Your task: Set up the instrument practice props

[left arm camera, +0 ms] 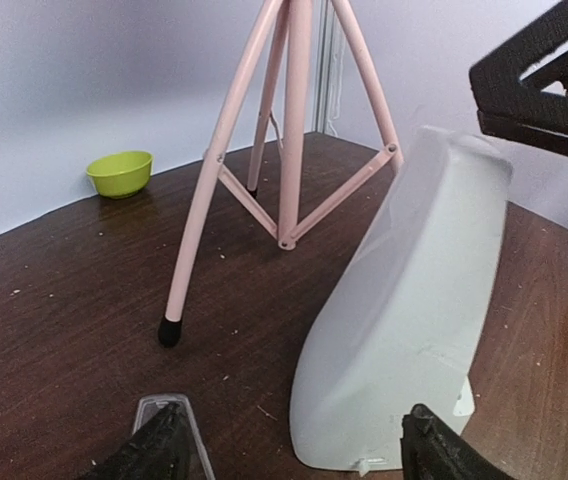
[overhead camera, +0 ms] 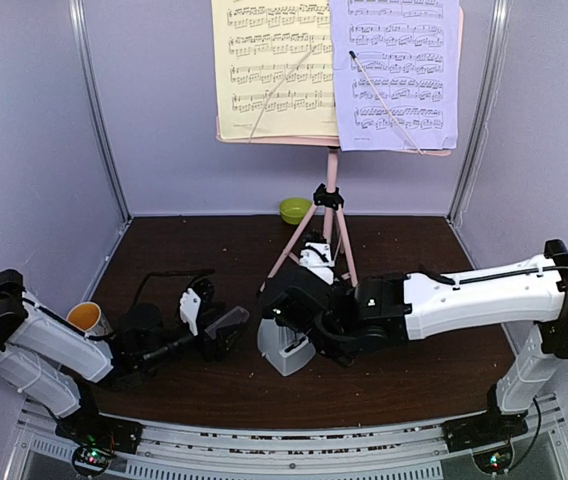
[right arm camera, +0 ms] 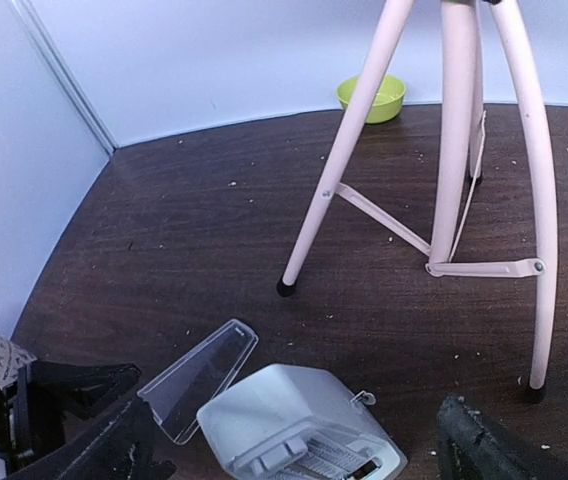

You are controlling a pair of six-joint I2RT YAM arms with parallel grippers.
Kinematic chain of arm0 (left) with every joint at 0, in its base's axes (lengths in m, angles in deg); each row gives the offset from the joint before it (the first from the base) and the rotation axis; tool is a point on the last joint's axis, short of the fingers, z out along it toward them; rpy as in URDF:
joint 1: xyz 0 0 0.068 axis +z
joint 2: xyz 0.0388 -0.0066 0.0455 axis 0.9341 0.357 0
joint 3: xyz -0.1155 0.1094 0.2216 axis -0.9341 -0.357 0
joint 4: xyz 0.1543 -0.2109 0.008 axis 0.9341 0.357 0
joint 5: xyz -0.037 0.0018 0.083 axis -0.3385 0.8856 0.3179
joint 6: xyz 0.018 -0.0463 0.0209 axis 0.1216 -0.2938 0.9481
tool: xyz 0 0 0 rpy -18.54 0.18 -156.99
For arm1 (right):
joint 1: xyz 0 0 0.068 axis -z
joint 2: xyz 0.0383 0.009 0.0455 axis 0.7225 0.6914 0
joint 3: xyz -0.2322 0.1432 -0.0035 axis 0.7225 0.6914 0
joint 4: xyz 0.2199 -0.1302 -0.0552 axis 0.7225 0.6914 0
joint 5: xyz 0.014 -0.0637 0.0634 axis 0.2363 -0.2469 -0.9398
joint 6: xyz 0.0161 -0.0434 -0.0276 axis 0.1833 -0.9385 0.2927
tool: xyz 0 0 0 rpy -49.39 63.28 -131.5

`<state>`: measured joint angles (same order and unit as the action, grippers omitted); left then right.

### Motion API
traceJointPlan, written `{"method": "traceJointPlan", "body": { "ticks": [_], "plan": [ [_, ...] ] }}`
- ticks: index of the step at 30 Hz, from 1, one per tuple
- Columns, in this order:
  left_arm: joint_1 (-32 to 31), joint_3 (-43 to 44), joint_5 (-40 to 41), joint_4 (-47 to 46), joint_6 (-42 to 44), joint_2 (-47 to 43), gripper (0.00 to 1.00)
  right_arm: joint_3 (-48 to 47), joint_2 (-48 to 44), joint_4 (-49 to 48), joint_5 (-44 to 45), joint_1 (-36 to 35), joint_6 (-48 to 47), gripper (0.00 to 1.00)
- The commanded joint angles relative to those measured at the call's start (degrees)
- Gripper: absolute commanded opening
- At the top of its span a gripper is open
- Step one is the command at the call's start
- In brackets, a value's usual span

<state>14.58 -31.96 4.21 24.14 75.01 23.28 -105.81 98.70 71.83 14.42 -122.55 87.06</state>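
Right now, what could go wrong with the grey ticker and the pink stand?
The open right pincer straddles the metronome, so pulling away crookedly might tip it. The stand is close behind; a bump could shake the music sheets loose.

i see a small lime-green bowl [overhead camera: 295, 210] sitting upright at the far edge of the dark wooden table [overhead camera: 194, 260], close to the pale back wall [overhead camera: 164, 120]. a white mug [overhead camera: 88, 318] with an orange inside sits by the left edge, well apart from the bowl. pale specks dot the tabletop.
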Motion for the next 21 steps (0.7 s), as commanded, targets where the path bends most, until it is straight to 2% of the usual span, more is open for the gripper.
{"method": "traceJointPlan", "body": {
  "ticks": [1,6,8,11,14,17,21],
  "plan": [
    [-5.0,1.9,5.5,8.2,0.8,-5.3,0.75,6.5,-8.6,-12.3,-3.1,-0.6,-9.9,1.0],
    [-6.2,7.5,8.7,20.7,-6.1,-4.6,0.68,19.5,-19.0,-24.0,-13.5,3.5,-18.8,1.0],
    [-6.2,7.9,9.4,20.7,-9.1,-2.3,0.63,24.7,-21.5,-26.4,-19.3,7.4,-19.7,1.0],
    [-6.2,8.6,9.8,20.4,-11.9,1.0,0.53,32.5,-24.3,-30.5,-28.2,13.3,-21.4,0.94],
    [-6.2,11.6,8.3,22.0,-13.7,4.9,0.45,37.6,-23.9,-33.1,-32.1,17.3,-23.8,0.82],
    [-6.1,12.7,7.0,20.7,-15.3,8.0,0.38,39.4,-20.9,-36.0,-34.3,18.2,-26.1,0.66],
    [-5.4,14.2,6.4,20.9,-16.6,10.9,0.34,39.8,-13.9,-41.6,-35.8,18.2,-26.2,0.49]
  ]
}}
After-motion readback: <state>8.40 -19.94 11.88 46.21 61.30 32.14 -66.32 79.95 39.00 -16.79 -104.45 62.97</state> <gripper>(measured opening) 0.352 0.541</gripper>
